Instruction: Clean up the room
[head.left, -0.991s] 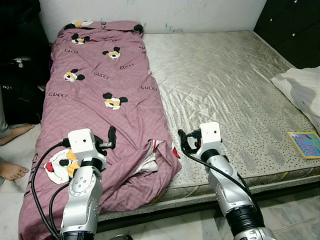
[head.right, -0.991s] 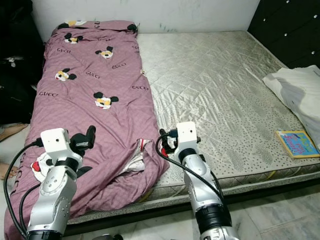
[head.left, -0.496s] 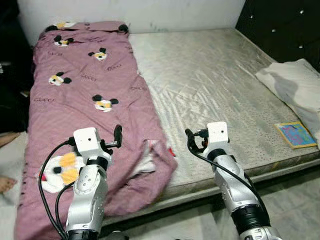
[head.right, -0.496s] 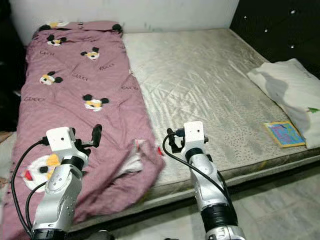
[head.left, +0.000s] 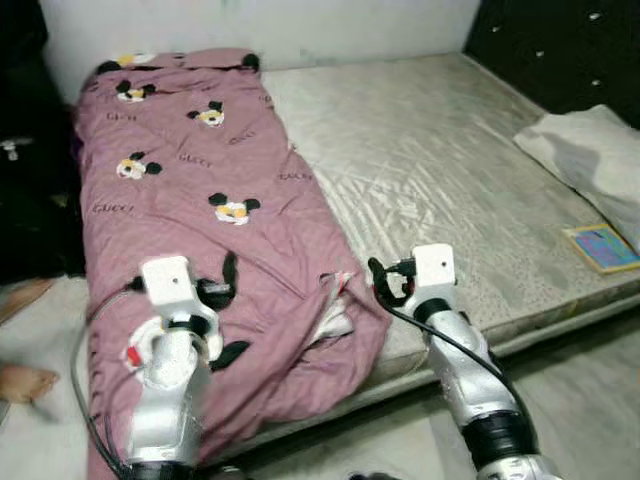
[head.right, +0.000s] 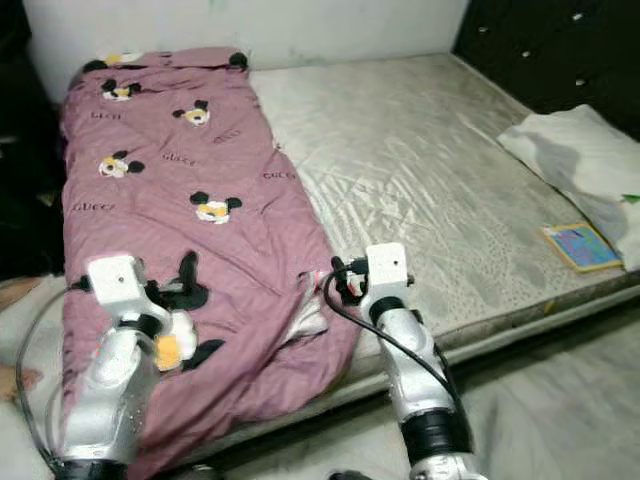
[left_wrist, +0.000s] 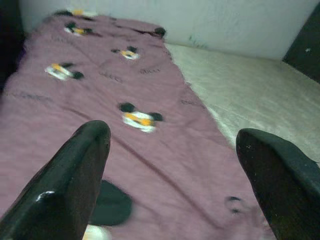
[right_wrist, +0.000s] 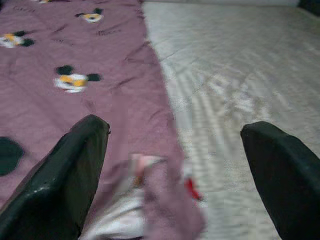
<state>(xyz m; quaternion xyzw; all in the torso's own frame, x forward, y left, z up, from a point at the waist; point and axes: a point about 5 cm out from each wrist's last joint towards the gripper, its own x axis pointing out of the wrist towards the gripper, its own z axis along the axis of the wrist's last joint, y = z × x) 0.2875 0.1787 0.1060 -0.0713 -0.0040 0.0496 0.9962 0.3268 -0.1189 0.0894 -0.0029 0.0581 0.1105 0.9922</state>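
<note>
A mauve blanket (head.left: 200, 190) printed with cartoon mice covers the left half of a bare grey mattress (head.left: 430, 150) and hangs over its near edge. Its near right corner (head.left: 335, 312) is rumpled and turned back, showing white lining (right_wrist: 130, 210). My left gripper (head.left: 226, 283) is open well above the blanket's near part, with nothing between its fingers (left_wrist: 80, 165). My right gripper (head.left: 382, 281) is open too, well above the mattress edge right beside the turned-back corner; its fingers (right_wrist: 70, 170) hold nothing.
A white pillow (head.left: 590, 150) and a small colourful book (head.left: 603, 247) lie at the mattress's right side. The bed's dark headboard (head.left: 560, 45) stands beyond. Black belongings (head.left: 30, 170) and a person's bare foot (head.left: 25, 382) are on the left. Pale floor runs along the near edge.
The whole picture swung left and then back right, and is now blurred, so the camera moved. Both arms have moved and turned a little with open fingers; the blanket lies as before.
</note>
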